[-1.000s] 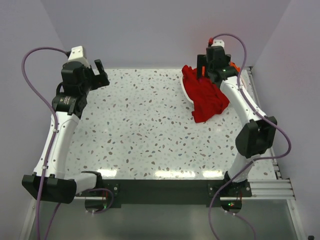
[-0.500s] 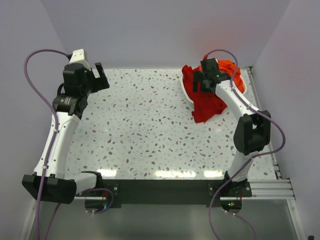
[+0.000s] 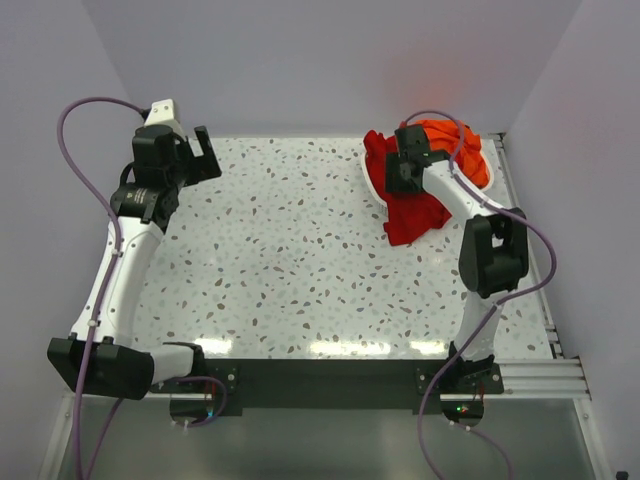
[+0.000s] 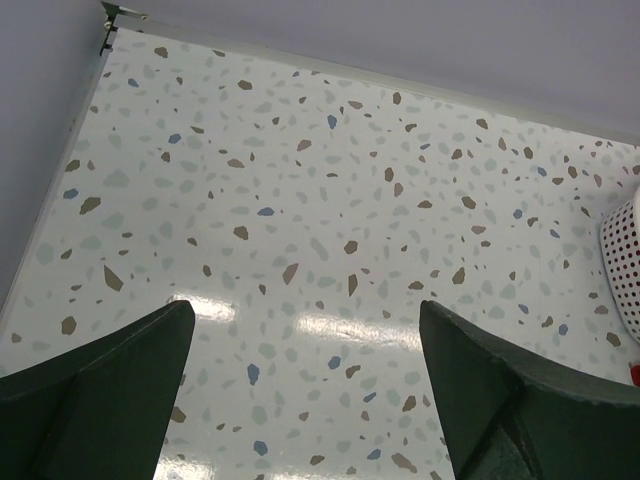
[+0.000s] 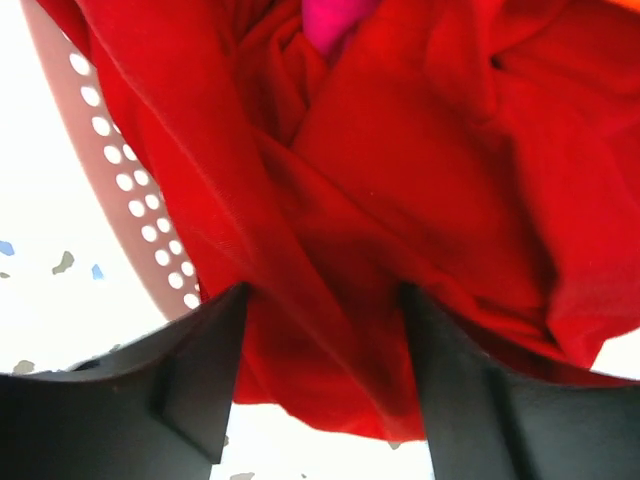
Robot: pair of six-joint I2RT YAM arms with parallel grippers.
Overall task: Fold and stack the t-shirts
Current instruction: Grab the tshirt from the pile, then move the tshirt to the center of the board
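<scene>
Red t-shirt point(image 5: 400, 170) between right claw point(image 5: 322, 300)

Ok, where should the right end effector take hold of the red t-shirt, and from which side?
Pinch the raised fold of the red t-shirt where it bunches over the basket rim, coming from above. That ridge stands up between the fingers of the right end effector; the part draped on the table lies flatter, so it is likely harder to pinch.

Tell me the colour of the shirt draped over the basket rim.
Deep red shirt; right wrist view shows it best.
</scene>
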